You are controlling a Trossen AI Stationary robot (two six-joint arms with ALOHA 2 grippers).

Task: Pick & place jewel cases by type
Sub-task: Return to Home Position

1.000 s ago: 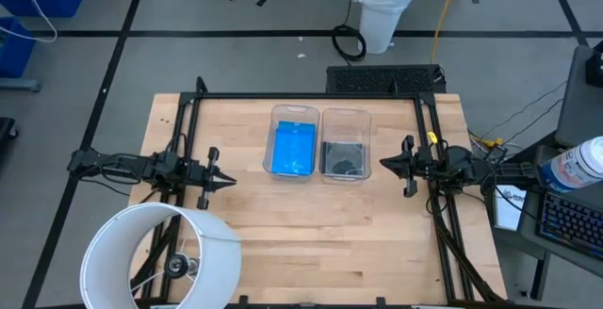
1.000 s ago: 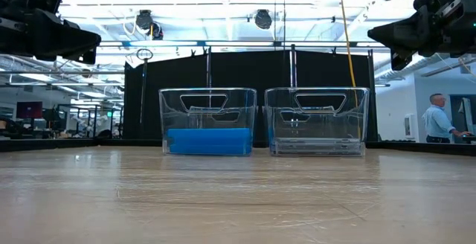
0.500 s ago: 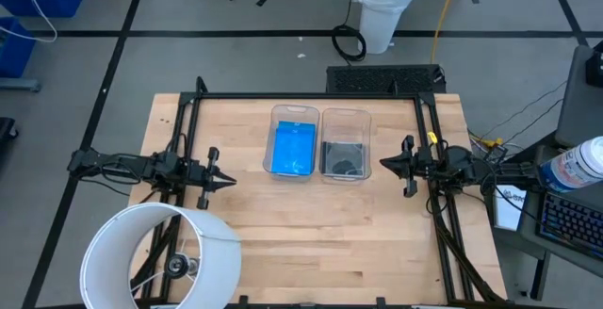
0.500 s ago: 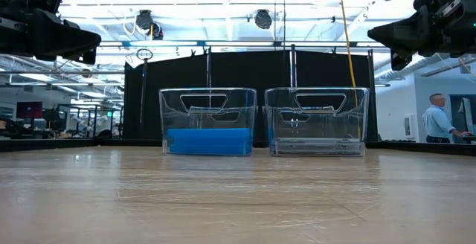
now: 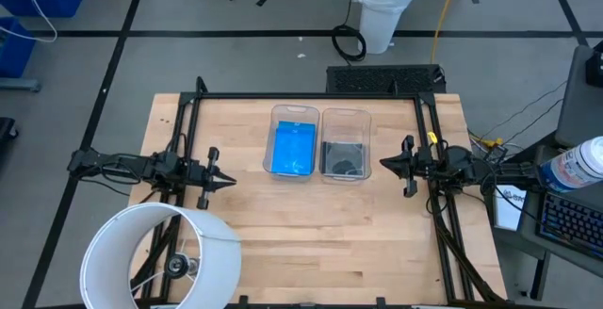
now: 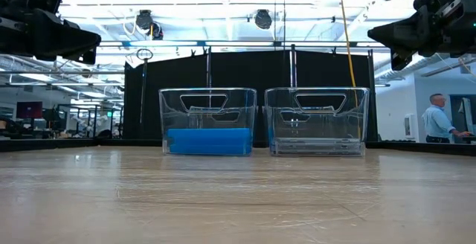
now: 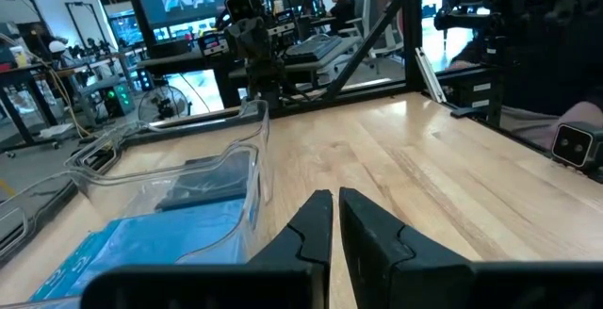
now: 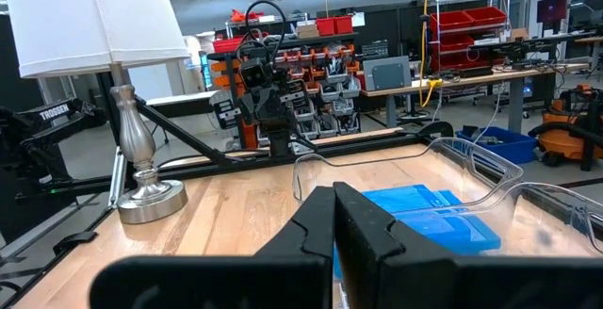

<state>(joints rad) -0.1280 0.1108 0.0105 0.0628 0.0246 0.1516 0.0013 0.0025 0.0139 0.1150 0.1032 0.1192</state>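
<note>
Blue jewel cases [image 5: 293, 149] lie flat in the left bin [image 5: 294, 111]. Dark jewel cases [image 5: 344, 158] lie flat in the right bin [image 5: 346, 113], just beside the left bin, walls about touching. No case shows on the bare counter [image 5: 311, 243].

Left arm [image 5: 141, 166] is well apart from the left bin on its outer side, left jaws pinched nearly together on nothing, pointing at it. Right arm [image 5: 462, 166] mirrors that beyond the right bin, right jaws closed up, also empty. Both hang above the counter (low view puts them higher than the bin rims).

Key relation: the cases lie straight ahead of each arm, with the bins' long axis crosswise to that line. Left arm is nearer the blue, right arm nearer the dark.

Judgement: sorting looks finished and the arms are already back at rest, so neither arm needs to close that gap.
</note>
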